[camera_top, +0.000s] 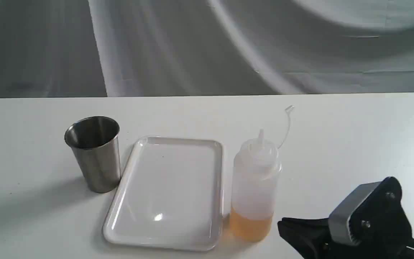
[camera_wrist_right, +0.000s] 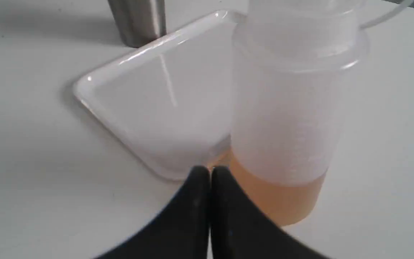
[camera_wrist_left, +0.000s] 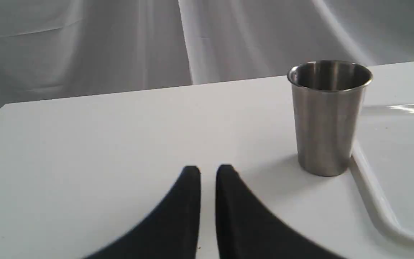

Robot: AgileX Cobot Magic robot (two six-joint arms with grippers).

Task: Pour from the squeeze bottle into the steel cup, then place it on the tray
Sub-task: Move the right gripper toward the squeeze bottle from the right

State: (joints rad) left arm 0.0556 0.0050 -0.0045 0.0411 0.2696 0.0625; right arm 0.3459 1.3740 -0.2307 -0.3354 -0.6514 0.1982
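Note:
The squeeze bottle (camera_top: 254, 187) stands upright on the table just right of the tray (camera_top: 167, 194), with amber liquid in its lowest part and its cap strap curling up behind. The steel cup (camera_top: 93, 153) stands upright by the tray's far left corner. My right gripper (camera_top: 282, 226) is low at the bottom right, a short way from the bottle's base. In the right wrist view it (camera_wrist_right: 208, 172) is shut and empty, the bottle (camera_wrist_right: 282, 118) close ahead. My left gripper (camera_wrist_left: 208, 172) is shut with a thin slit between its fingers, holding nothing, the cup (camera_wrist_left: 327, 118) ahead and to one side.
The white table's far edge meets a grey draped cloth backdrop. The tray's rim (camera_wrist_left: 372, 194) runs close beside the cup's base. The cup's foot (camera_wrist_right: 138, 21) shows beyond the tray (camera_wrist_right: 164, 108) in the right wrist view.

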